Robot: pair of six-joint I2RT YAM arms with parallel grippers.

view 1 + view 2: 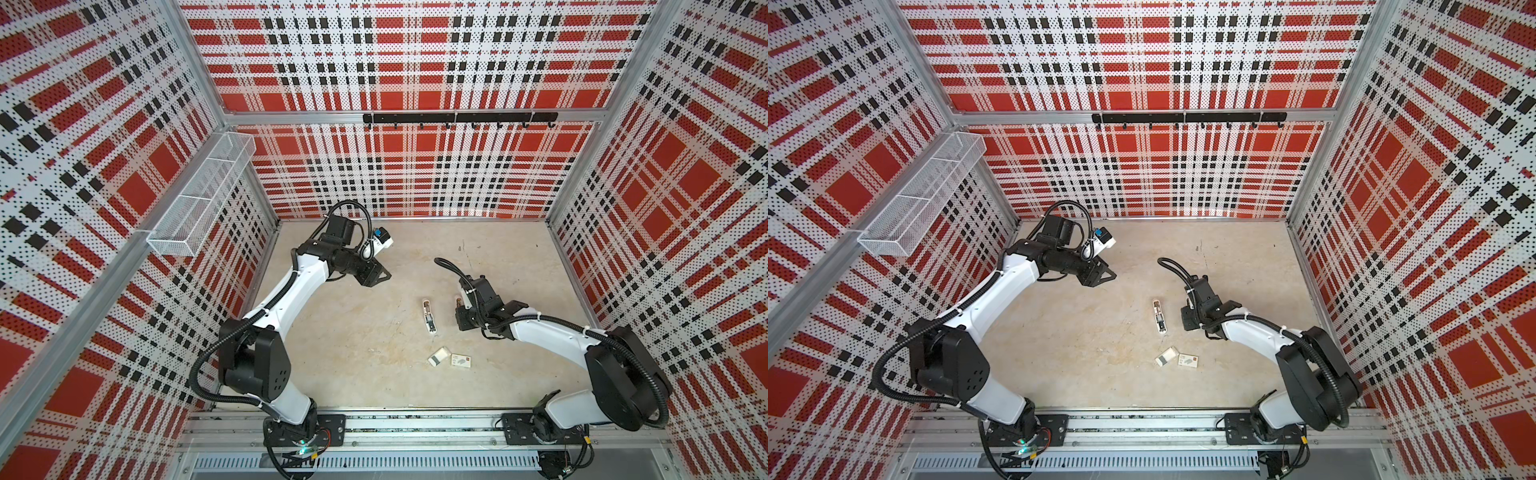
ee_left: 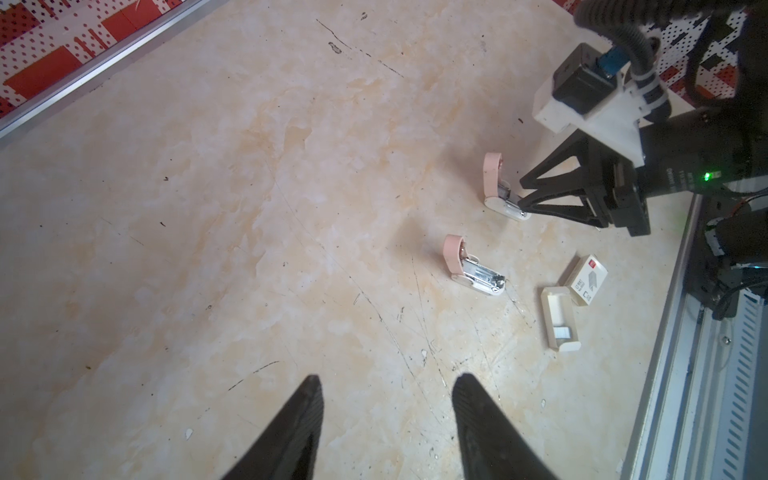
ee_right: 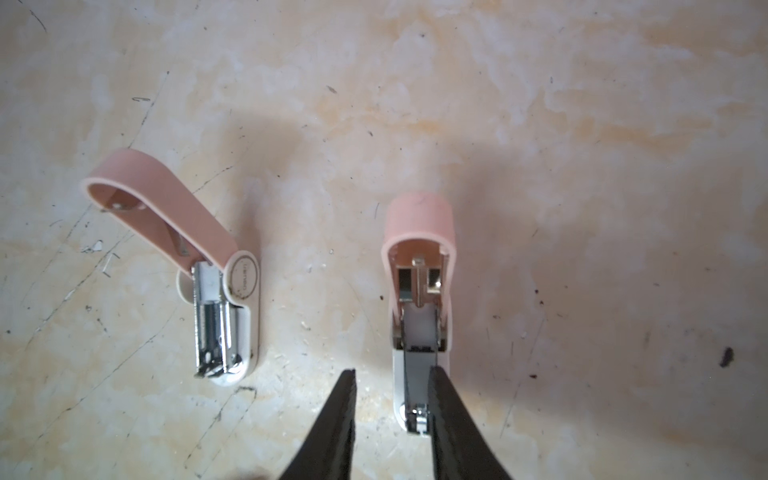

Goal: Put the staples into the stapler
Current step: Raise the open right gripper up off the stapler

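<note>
Two pale pink staplers lie open on the table with their lids raised. One stapler [image 3: 419, 316] [image 2: 498, 187] has its front end between the fingers of my right gripper [image 3: 391, 370] [image 2: 520, 193], which is open; a flat grey strip [image 3: 419, 370] fills its channel, and I cannot tell whether it is staples. The other stapler [image 3: 216, 291] [image 1: 429, 318] [image 1: 1159, 316] lies beside it, untouched. A short strip of staples [image 2: 563, 332] rests in the white tray [image 2: 548, 320] [image 1: 439, 356]. My left gripper [image 2: 387, 377] [image 1: 384, 274] hovers open and empty, far from both.
The printed white sleeve [image 2: 586, 280] [image 1: 460, 360] [image 1: 1187, 360] lies against the tray, near the front rail [image 1: 415, 419]. A wire mesh basket [image 1: 199, 195] hangs on the left wall and a black hook rail [image 1: 457, 117] on the back wall.
</note>
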